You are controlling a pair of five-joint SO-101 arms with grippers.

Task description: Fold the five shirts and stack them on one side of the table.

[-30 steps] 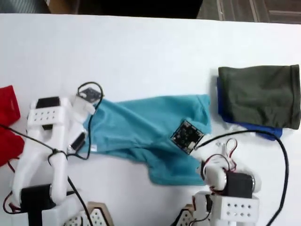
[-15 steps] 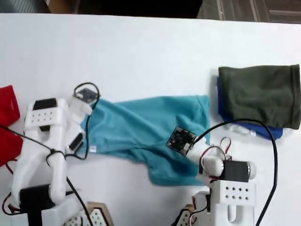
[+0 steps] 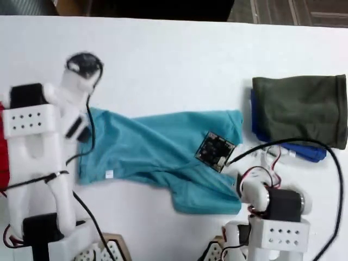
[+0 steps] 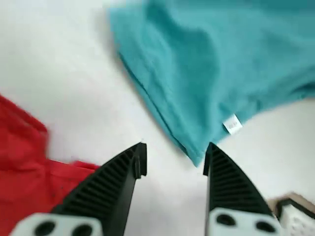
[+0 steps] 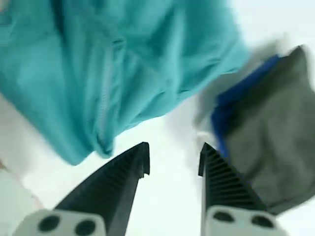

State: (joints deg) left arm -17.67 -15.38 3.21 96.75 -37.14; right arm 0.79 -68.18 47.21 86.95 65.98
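Teal shirt (image 3: 163, 152): mid-table, partly folded, near edge bunched
Left gripper (image 4: 174, 152): jaws wide, empty; has lifted off the shirt's left edge
Right gripper (image 5: 172, 150): wide, empty, at shirt's right near corner, barely shifted
Stack: olive shirt (image 3: 299, 109) on blue shirt (image 3: 310, 153), right side
Red shirt (image 4: 24, 172): left, unfolded
Meaning: shirt released, fold unfinished, regrasp likely needed

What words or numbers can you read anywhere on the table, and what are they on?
No text here can be read.
White tag on the teal shirt: any print on it is too small and blurred to read.
Green shirt, blue shirt, red shirt: no print shows on them.
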